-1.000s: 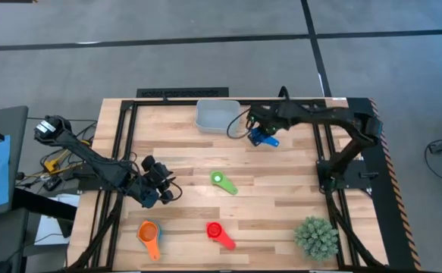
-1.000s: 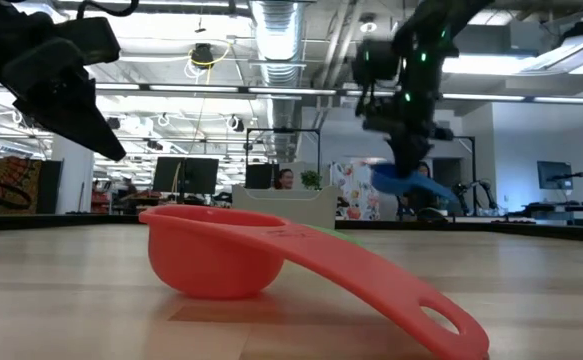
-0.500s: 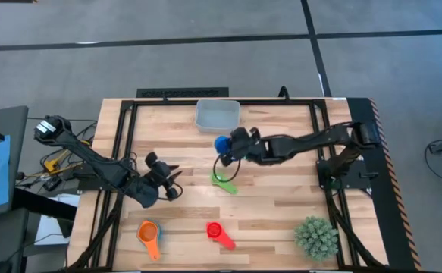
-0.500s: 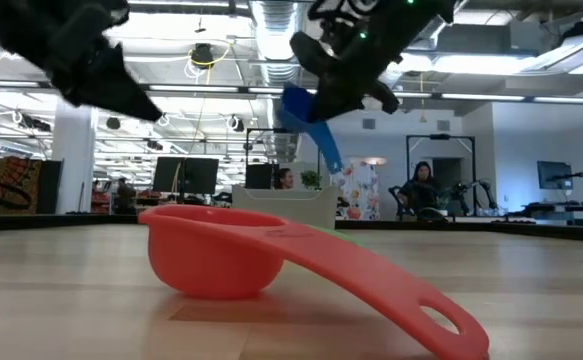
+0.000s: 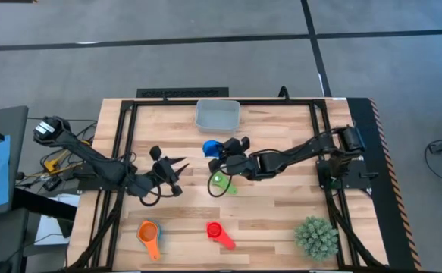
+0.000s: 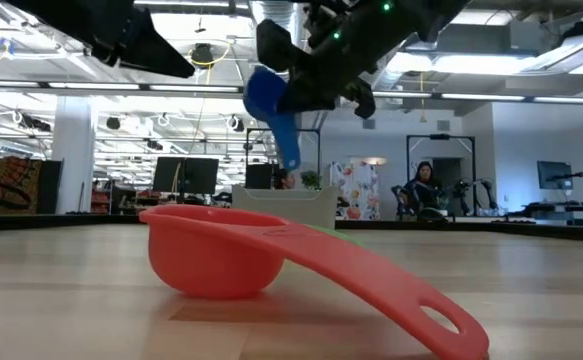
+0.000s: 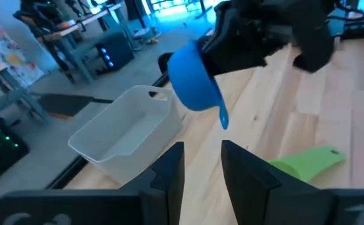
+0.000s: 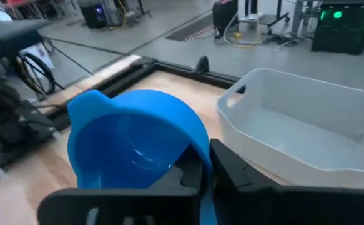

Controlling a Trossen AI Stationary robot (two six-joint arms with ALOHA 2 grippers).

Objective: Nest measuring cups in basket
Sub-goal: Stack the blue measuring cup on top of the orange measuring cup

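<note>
The right end effector (image 5: 222, 152) is clamped on the rim of the blue round plastic measuring cup (image 5: 211, 147), above the middle of the wooden surface (image 5: 281, 205), at 6 o'clock from the pale grey-blue rectangular plastic basket (image 5: 217, 115), which looks empty. The cup seems light and stiff, with smooth walls that may slip, so the short flat handle is probably the best place to hold it; the bowl then stays free to drop into the basket. In the low view it hangs tilted, with the handle pointing down.

The left end effector (image 5: 173, 171) hovers at 9 o'clock from the blue cup, its fingers apart and holding nothing.

On the surface I see only 3 more cups: a green plastic cup (image 5: 222, 182) just at 6 o'clock from the blue one, a red plastic cup (image 5: 219, 234) and an orange plastic cup (image 5: 150, 236) near the front edge. The orange cup seems to have another colour inside, but I cannot tell if a cup is nested there.
</note>
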